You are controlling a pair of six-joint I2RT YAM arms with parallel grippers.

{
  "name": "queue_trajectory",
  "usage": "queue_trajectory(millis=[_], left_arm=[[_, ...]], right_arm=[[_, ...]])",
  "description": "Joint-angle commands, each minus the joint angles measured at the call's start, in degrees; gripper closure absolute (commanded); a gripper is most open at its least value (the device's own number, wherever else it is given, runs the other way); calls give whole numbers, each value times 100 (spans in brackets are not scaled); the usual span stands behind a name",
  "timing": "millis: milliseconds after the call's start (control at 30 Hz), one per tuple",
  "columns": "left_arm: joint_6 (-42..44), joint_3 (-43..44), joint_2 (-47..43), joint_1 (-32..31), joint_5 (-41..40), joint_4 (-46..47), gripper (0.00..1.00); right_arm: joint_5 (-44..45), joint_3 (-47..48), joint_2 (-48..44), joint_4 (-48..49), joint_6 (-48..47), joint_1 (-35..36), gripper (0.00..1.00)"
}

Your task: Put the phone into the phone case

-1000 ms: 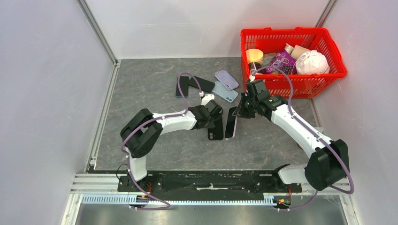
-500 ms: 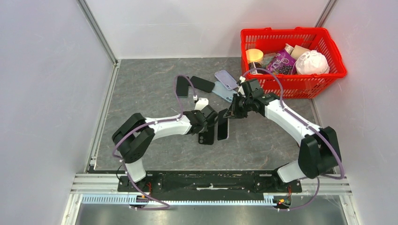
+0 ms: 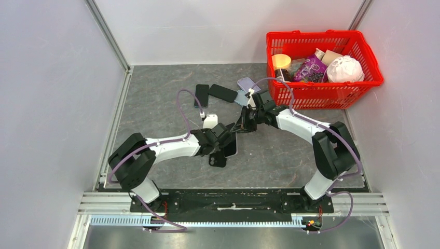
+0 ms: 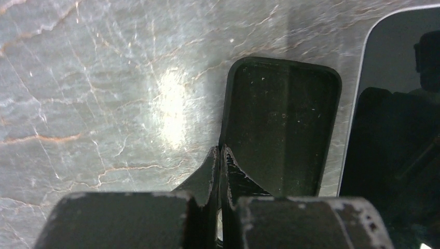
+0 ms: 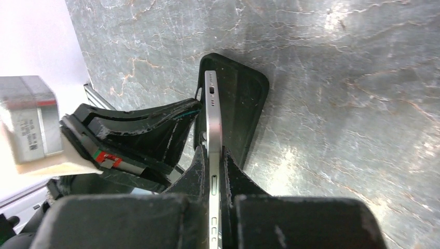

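Our left fingers (image 4: 212,168) are pinched shut on one long wall of the black case (image 4: 283,122), which we judge drags it, open side up, to the left and nearer over the table (image 4: 104,78). Just to its right the phone (image 5: 211,111) stands on a long edge, leaning over the case; its long axis runs alongside the case's, near to far in the top view; whether its lower edge touches the case we cannot tell. Our right fingers (image 5: 228,174) clamp its two faces, ready, we think, to lay it flat inside; it is not yet seated.
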Motion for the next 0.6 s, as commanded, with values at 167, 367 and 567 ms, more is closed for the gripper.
queue_trajectory(millis=[167,367,567], left_arm=[[-1012,-634,-555,10,-70,301,73],[-797,-595,-1055,61,-230,25,61],[-545,-760,-1437,307,-277,-163,66]], right_arm=[[101,-131,234,1046,582,384,100],[299,-212,370,1250,695,663,100],[446,-291,509,1437,876,855,100]])
